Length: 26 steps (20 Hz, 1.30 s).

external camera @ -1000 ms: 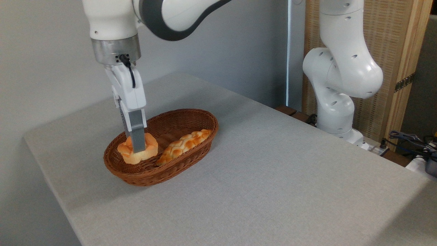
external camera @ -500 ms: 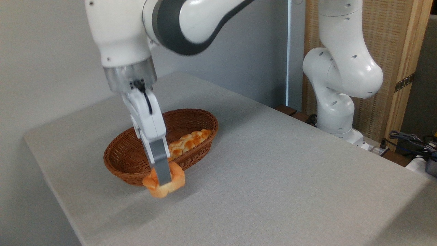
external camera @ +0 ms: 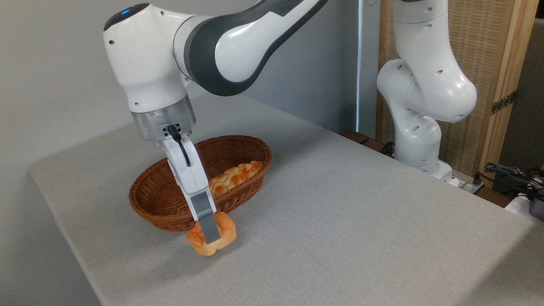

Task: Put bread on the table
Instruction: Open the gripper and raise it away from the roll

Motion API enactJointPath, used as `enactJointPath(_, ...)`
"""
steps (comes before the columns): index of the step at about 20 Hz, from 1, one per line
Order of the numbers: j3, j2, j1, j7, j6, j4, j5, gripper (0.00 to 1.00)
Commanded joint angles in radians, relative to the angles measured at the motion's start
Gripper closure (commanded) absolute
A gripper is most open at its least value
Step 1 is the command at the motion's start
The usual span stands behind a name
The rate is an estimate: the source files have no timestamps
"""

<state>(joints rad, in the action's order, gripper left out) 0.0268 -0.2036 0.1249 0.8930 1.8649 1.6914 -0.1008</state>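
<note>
The end effector (external camera: 209, 234) reaches down in the lower left-centre of the frame, tilted so its tip lies lower and further right than the wrist, and it is starting to let go of the bread (external camera: 211, 239). One grey finger (external camera: 208, 228) crosses the front of the bun from top to near its base; the other finger is hidden behind it. The bread is a small round orange-gold bun with a lobed top and a paler underside. It is outside the basket (external camera: 158, 203), just in front of the near rim and below it in the frame. Its underside is at least very close to the grey counter (external camera: 340, 221), with a faint shadow off to the left; whether it actually touches cannot be told. The brown wicker basket lies left of centre on the counter, and a long braided loaf (external camera: 233, 177) rests inside it toward its right end, leaning up along the near wall. The white and grey arm (external camera: 221, 46) arcs in from the top centre of the frame down to a metal wrist ring (external camera: 163, 123) above the basket. Its base column (external camera: 420, 97) stands at the upper right, beyond the counter's far edge, with cables (external camera: 514, 174) at the right edge.
</note>
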Motion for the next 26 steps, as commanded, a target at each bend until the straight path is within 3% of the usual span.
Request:
enactJointPath(1,0.001,0.006,0.002,0.009,0.011,0.007,-0.017,0.0)
enactJointPath(9,0.005,0.021,0.002,-0.002,0.011,-0.005,-0.007,0.0)
enactJointPath(13,0.012,0.095,-0.005,-0.044,0.01,-0.007,0.004,0.0)
enactJointPath(15,0.001,0.137,-0.033,-0.126,-0.006,-0.007,0.067,0.0)
enactJointPath(17,0.001,0.177,-0.036,-0.143,-0.044,-0.007,0.119,0.0)
enactJointPath(21,-0.021,0.222,-0.037,-0.167,-0.153,-0.015,0.15,0.0)
enactJointPath(26,-0.102,0.222,-0.114,-0.215,-0.22,-0.061,0.161,0.0)
